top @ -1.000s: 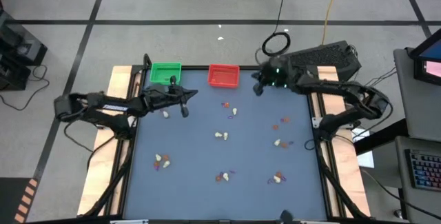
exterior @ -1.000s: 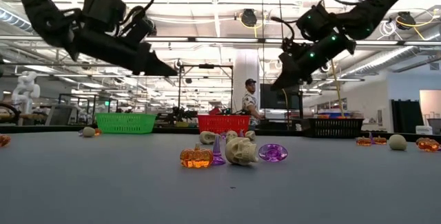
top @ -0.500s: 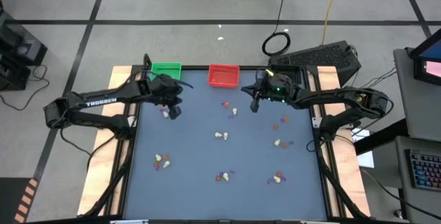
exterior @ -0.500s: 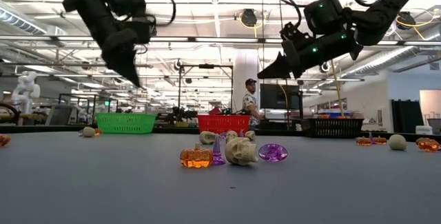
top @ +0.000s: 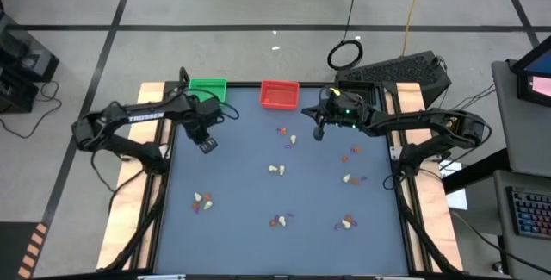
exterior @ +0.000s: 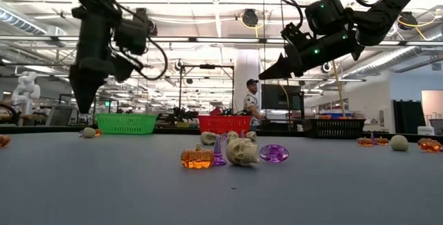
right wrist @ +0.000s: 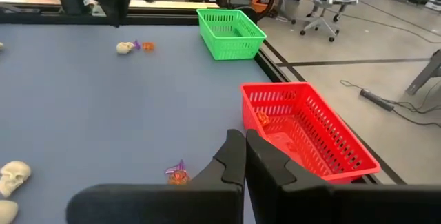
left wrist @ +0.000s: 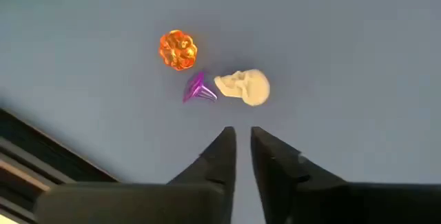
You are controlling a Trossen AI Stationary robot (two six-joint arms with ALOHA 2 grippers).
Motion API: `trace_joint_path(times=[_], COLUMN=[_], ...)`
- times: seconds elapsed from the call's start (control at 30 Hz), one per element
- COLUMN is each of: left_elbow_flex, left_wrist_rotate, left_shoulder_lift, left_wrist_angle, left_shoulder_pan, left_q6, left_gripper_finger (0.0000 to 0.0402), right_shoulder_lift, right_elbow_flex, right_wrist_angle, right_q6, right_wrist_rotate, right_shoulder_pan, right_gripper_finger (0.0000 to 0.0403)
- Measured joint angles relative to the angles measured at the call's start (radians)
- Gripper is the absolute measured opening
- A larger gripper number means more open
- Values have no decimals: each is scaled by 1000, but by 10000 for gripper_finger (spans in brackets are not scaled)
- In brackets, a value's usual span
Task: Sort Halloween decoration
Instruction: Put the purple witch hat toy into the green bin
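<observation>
The left gripper (left wrist: 239, 136), its fingers slightly parted and empty, is poised above the skull (left wrist: 243, 87), pumpkin (left wrist: 178, 49) and purple trinket (left wrist: 200, 89) near the green tray (top: 207, 89), where neighbours could be knocked.

**Trays, table and the room around them**

A green tray (top: 207, 89) and a red tray (top: 279, 95) sit side by side at the 12 o'clock edge of the blue-grey table (top: 258, 202) — green toward 11, red just beside it. Light wooden boards (top: 129, 194) flank the table at 9 and 3 o'clock. A black tray (exterior: 338, 127) stands at the far edge in the low view. On the floor beyond 12 o'clock lies a coiled black cable (top: 345, 55). A person (exterior: 250, 104) stands far behind the red tray.
</observation>
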Motion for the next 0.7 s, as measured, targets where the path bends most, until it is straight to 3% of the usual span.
trace_joint_path(times=[0.23,0.7], left_elbow_flex=[0,0], left_wrist_rotate=[-91,-83], left_shoulder_lift=[99,218], left_wrist_angle=[59,95], left_shoulder_pan=[29,78], left_q6=[100,137], left_gripper_finger=[115,118], right_shoulder_lift=[0,0], right_elbow_flex=[0,0], right_wrist_angle=[0,0], right_q6=[-3,-7], right_wrist_rotate=[0,0], right_shoulder_pan=[0,-1], right_gripper_finger=[0,0])
